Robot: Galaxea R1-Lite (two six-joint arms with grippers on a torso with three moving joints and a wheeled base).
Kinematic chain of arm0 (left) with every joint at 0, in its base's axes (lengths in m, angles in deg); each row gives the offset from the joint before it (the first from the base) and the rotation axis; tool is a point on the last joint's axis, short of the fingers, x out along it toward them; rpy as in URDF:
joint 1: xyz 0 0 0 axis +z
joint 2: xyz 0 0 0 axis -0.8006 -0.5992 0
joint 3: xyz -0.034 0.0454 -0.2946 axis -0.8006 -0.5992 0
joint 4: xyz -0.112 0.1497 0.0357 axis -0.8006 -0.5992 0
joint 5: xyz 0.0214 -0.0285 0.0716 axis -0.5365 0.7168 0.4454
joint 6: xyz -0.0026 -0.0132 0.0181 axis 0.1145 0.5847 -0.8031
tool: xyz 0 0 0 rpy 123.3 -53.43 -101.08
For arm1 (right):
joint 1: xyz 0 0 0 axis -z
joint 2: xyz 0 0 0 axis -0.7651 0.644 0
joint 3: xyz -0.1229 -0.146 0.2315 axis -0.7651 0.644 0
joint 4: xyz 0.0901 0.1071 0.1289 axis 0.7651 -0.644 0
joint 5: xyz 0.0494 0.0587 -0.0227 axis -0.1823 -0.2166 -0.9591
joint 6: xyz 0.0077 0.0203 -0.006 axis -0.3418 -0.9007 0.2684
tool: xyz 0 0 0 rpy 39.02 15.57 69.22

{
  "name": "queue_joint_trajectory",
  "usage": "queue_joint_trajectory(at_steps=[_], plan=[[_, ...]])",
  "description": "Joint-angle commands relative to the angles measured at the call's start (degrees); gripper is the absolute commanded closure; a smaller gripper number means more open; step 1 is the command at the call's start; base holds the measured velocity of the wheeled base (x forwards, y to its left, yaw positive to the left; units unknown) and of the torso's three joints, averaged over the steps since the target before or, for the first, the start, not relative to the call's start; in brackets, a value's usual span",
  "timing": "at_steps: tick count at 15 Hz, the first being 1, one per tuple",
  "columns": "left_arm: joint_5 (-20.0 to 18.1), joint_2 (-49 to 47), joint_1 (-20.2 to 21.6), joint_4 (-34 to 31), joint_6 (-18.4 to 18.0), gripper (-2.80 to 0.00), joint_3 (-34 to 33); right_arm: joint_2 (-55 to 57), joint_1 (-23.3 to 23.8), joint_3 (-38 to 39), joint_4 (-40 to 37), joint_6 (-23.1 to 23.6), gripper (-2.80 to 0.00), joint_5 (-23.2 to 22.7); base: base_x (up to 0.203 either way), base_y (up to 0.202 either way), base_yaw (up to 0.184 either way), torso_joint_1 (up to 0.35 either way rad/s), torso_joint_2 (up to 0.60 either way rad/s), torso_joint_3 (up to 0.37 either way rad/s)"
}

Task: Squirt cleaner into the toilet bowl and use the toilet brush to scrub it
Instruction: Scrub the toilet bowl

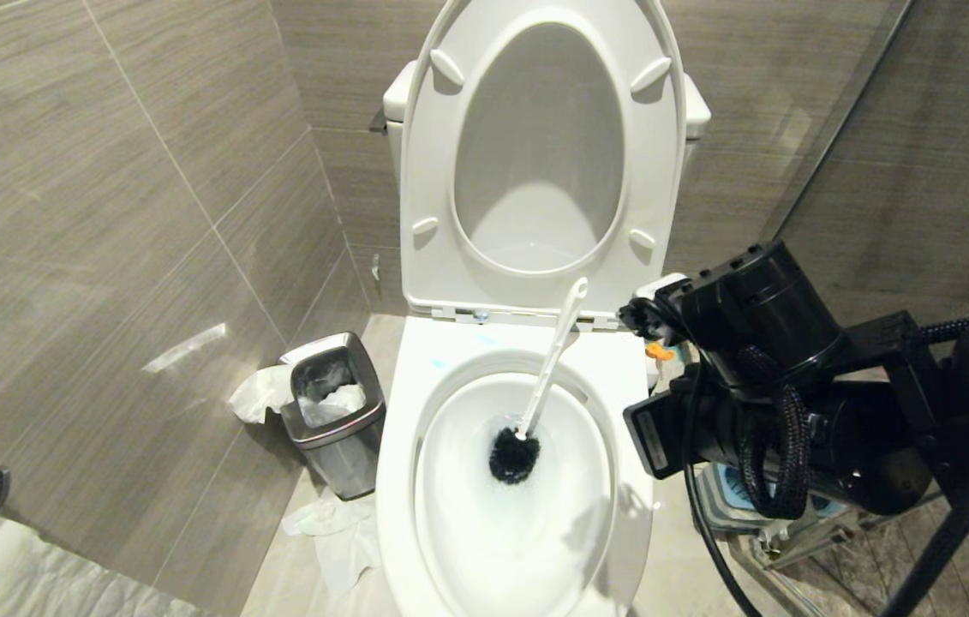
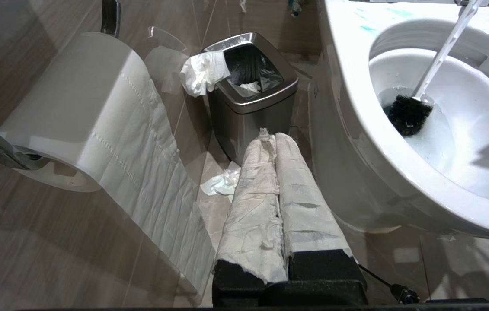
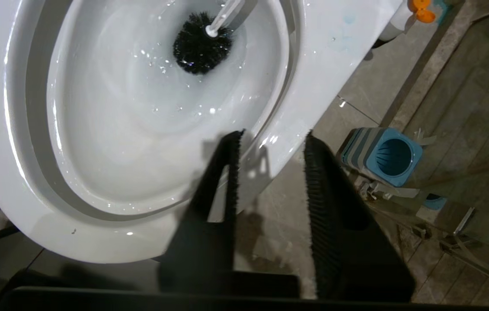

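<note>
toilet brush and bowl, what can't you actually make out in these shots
- Toilet brush: the handle's top is cut off by the frame edge in both wrist views.
- Toilet bowl: its near end is cut off by the head view's bottom edge.
- Right gripper: hidden behind its own wrist in the head view.

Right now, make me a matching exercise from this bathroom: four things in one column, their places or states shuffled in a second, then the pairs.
1. toilet brush
2. bin
3. brush holder
4. right pincer

A. empty, on the floor beside the toilet
B. open, holding nothing
C. head down in the toilet bowl, handle leaning on the rim
D. stuffed with paper

Pairs: 1-C, 2-D, 3-A, 4-B
</note>
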Motion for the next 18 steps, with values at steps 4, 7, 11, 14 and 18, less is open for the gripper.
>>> queue_joint_trajectory(at_steps=[4,7,11,14,18], plan=[[-0.01,-0.08,0.01,0.02,0.00,0.00,-0.09,4.46,0.00,0.25,4.84,-1.23,-2.80,4.53,0.000,0.000,0.000,0.000,0.00,0.000],[-0.01,-0.07,0.01,0.02,0.00,0.00,-0.09,11.28,0.25,0.39,19.95,-4.14,-2.80,6.17,0.000,0.000,0.000,0.000,0.00,0.000],[-0.01,0.01,0.01,0.02,0.00,0.00,-0.09,20.02,1.04,2.04,37.55,-6.37,-2.80,10.75,0.000,0.000,0.000,0.000,0.00,0.000],[-0.01,-0.01,0.01,0.02,0.00,0.00,-0.13,25.22,1.89,-2.62,37.95,-6.48,-2.80,19.74,0.000,0.000,0.000,0.000,0.00,0.000],[-0.01,0.01,0.01,0.02,0.00,0.00,-0.09,29.10,3.28,-7.00,38.05,-6.96,-2.80,22.65,0.000,0.000,0.000,0.000,0.00,0.000]])
